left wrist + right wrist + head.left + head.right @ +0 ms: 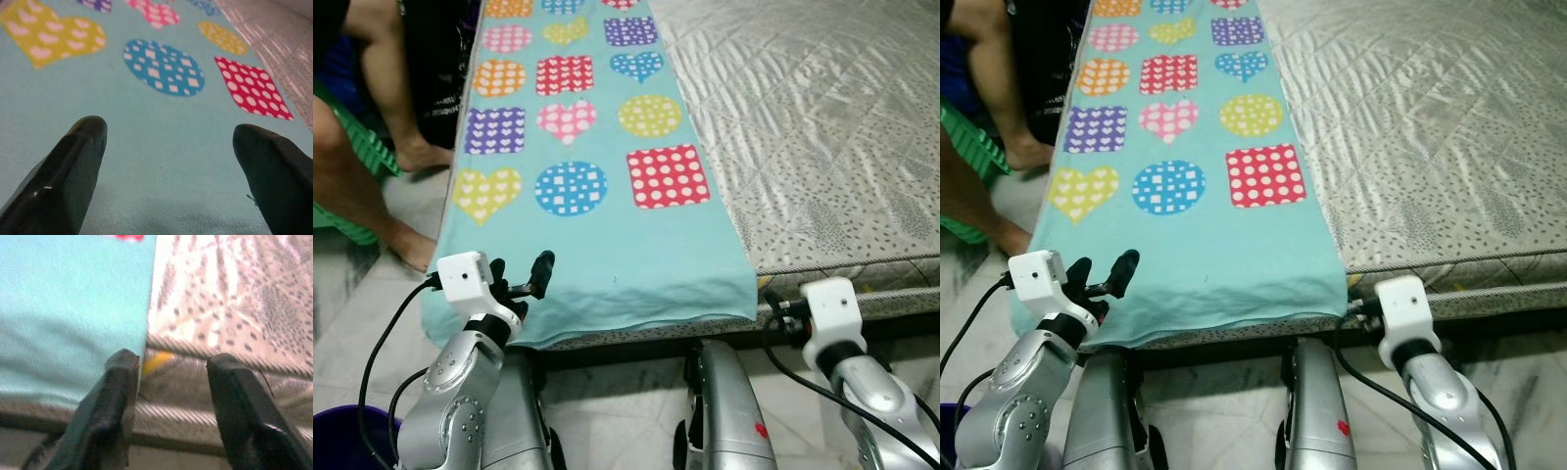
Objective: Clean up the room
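- Turquoise blanket (597, 245) is lying along the bed's (822, 127) left side, its near hem draping over the edge.
- Left gripper (522, 279) is hovering released over the near-left corner.
- Right gripper (171, 382), released, is flanking the near-right corner.
- Judged step: drawing back from the laid-out blanket; next, moving the open right gripper up and away.

Quilted grey mattress (822, 127); marble floor (352, 323); purple bin (342, 436).

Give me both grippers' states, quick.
Left gripper: open, holding nothing, over the near end of the teal blanket.
Right gripper: open, holding nothing, at the blanket's near right corner by the mattress edge.
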Available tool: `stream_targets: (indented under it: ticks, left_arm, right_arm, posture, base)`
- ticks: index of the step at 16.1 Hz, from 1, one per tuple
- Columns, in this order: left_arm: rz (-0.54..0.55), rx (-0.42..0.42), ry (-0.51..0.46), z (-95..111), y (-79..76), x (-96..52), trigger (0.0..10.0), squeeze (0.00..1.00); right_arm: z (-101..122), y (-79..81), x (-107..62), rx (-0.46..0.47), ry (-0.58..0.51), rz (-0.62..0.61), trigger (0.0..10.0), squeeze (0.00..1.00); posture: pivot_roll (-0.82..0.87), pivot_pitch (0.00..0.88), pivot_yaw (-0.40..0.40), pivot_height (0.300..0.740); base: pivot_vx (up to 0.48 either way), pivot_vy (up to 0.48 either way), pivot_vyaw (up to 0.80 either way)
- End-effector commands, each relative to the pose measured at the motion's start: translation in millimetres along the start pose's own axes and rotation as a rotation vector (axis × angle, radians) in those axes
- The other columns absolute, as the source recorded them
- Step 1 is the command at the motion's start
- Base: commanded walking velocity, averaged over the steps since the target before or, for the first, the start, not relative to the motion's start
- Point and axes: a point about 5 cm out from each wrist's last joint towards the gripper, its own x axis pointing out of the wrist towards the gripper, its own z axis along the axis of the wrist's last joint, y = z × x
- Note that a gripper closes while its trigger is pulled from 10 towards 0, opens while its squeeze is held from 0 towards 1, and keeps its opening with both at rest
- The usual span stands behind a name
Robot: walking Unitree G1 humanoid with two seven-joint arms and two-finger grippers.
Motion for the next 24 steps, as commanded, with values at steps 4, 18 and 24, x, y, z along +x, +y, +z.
stream_targets:
  ticks: [4, 18, 24]
  left_arm:
    - [-0.042, 0.100, -0.035, 3.7, -1.5, -6.0, 10.0, 0.00]
    - [-0.024, 0.126, -0.144, 14.3, 6.9, 28.3, 10.0, 0.00]
    - [-0.020, 0.124, -0.170, 14.5, 8.8, 29.7, 10.0, 0.00]
  right_arm:
    - [26.3, 2.7, 9.7, 0.134, -0.118, -0.090, 10.0, 1.00]
    - [66.3, 11.2, 55.6, 0.263, -0.243, -0.073, 10.0, 0.00]
    - [79.0, 6.1, 67.9, 0.299, -0.285, -0.091, 10.0, 0.00]
  posture:
    - [-0.02, 0.072, 0.039, 0.506]
    - [-0.05, 0.000, 0.036, 0.506]
    - [-0.04, 0.000, 0.030, 0.548]
  base:
    - [0.000, 0.000, 0.00]
    - [0.000, 0.000, 0.00]
    - [0.000, 0.000, 0.00]
